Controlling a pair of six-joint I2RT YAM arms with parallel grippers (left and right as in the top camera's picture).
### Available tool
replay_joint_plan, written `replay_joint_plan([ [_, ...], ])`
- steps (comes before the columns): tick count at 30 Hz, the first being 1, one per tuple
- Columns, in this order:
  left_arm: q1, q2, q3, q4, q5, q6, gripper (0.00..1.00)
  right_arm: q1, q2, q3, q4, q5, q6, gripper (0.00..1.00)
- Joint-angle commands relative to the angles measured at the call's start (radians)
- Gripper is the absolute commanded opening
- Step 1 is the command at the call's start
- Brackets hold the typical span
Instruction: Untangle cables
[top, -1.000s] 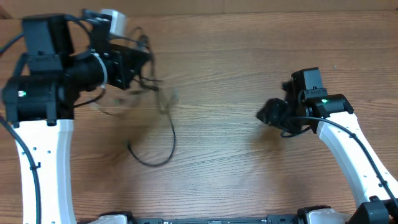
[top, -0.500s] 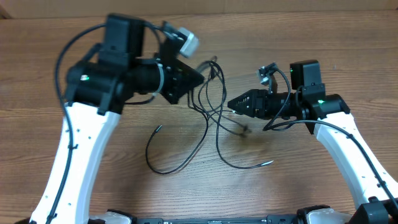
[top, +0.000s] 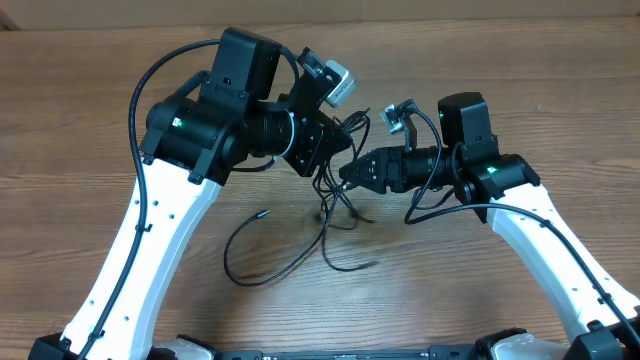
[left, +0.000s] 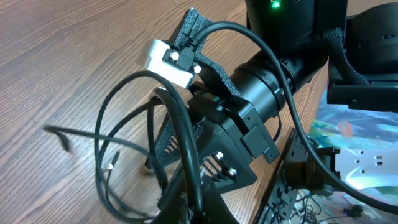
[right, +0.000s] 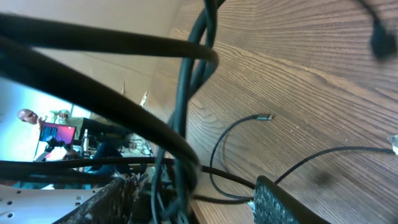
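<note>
The cables (top: 335, 215) are thin black cords hanging in a bunch from my left gripper (top: 338, 148), which is shut on them above the table's middle. Their loops trail down onto the wood, with a free end (top: 262, 213) to the left. In the left wrist view the cords (left: 102, 168) fan out from my shut left gripper (left: 198, 208). My right gripper (top: 347, 173) points left, right at the bunch, and is open. In the right wrist view several cords (right: 186, 93) pass between its two fingers (right: 280, 202), which stand apart; a silver-tipped plug (right: 266, 116) lies on the wood beyond.
The wooden table (top: 520, 70) stretches to both sides of the arms. A dark rail (top: 340, 353) runs along the front edge. Both arms crowd together over the middle, with their own thick wires arching above them.
My left arm has swung right, carrying the lifted cables to the table's middle. My right gripper has turned and reached left to the bunch. The loops on the wood were dragged along.
</note>
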Motion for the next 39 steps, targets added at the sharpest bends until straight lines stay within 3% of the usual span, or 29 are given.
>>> replay_joint_plan([
  [1,-0.003,0.002,0.023,0.008,0.004,0.014,0.04,0.002,-0.001,0.001,0.007,-0.013,0.013,0.59],
  [5,-0.003,0.002,0.023,0.013,0.062,0.014,0.04,0.002,-0.001,0.001,0.001,0.098,0.094,0.56],
  [9,-0.003,0.0,0.023,0.019,0.132,0.014,0.04,0.002,-0.001,0.001,-0.074,0.375,0.238,0.55],
  [15,0.006,-0.014,0.023,0.005,0.048,0.014,0.04,0.002,-0.001,0.001,-0.327,0.875,0.431,0.56],
  [20,0.044,-0.044,0.023,-0.004,-0.011,0.014,0.04,-0.004,-0.001,0.0,-0.454,1.075,0.459,0.63],
  [28,0.255,-0.142,0.023,-0.004,-0.006,0.01,0.04,-0.079,-0.001,0.0,-0.546,1.184,0.457,0.74],
  [39,0.521,-0.195,0.023,0.031,-0.038,-0.023,0.04,-0.162,-0.001,0.0,-0.596,1.232,0.457,0.75],
])
